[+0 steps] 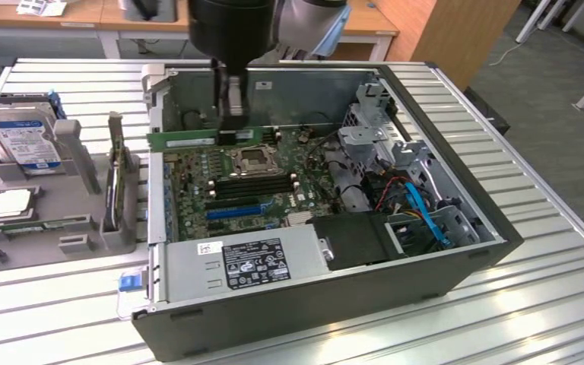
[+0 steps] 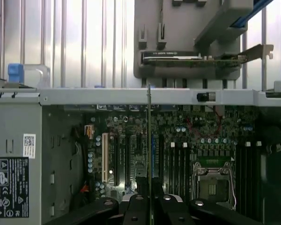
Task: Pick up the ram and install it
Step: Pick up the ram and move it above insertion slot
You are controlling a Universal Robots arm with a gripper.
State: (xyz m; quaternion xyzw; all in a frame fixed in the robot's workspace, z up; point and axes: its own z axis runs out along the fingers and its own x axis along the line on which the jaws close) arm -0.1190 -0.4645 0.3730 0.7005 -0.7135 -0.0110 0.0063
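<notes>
The ram [image 1: 185, 140] is a long green stick held level over the far part of the motherboard inside the open computer case [image 1: 474, 220]. My gripper [image 1: 234, 134] comes down from above and is shut on the stick near its end at the exterior view's right. In the wrist view the ram [image 2: 150, 140] appears edge-on as a thin line running up from between my gripper [image 2: 150, 208] fingers. The black memory slots [image 1: 256, 184] lie nearer the camera than the CPU socket [image 1: 252, 160], below the stick. From the wrist, the memory slots [image 2: 248, 161] sit off to one side of the stick.
A power supply [image 1: 241, 262] fills the case's near corner and a blue cable [image 1: 426, 214] runs through the drive bay on the exterior view's right. Outside the case, on the exterior view's left, a grey holder [image 1: 69, 220] carries a hard drive [image 1: 23, 137], a processor [image 1: 13, 202] and an upright card [image 1: 119, 182].
</notes>
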